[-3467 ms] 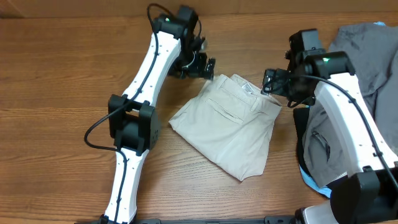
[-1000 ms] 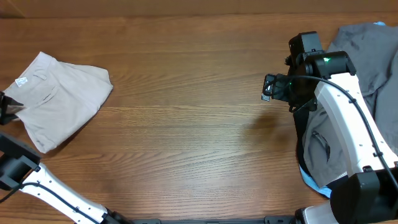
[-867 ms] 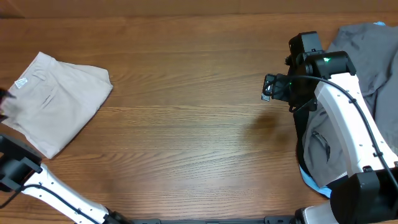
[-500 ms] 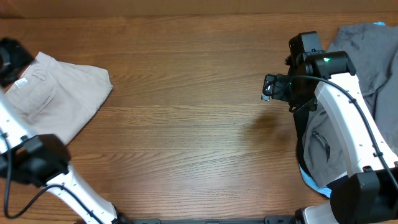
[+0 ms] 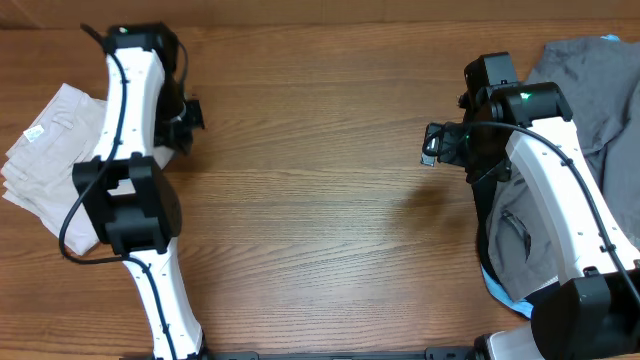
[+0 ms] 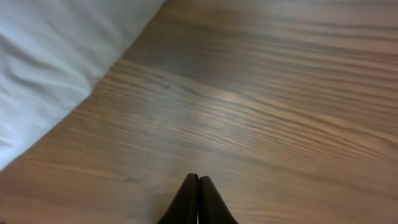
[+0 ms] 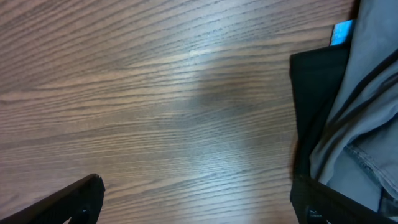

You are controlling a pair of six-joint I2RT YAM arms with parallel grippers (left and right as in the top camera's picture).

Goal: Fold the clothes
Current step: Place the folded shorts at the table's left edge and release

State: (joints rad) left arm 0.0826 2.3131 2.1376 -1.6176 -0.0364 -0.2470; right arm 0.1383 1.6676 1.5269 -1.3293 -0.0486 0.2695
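The folded light beige cotton shorts (image 5: 40,170) had been shifted from the middle of the wooden worktop (image 5: 320,200) to the frame's left edge and released. The left jaws were pressed together, the right jaws spread wide (grey garment pile (image 5: 590,80), upper right, probably next).

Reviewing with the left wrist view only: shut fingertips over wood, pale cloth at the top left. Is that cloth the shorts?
Observer: Yes. Overhead, the beige shorts lie folded near the left edge of the table, white label facing up.
Operator: Where is the right gripper?
Observer: The right gripper hangs open and empty above bare wood, right of centre.
Operator: Any more garments around?
Observer: A heap of grey and dark garments lies at the table's right edge.
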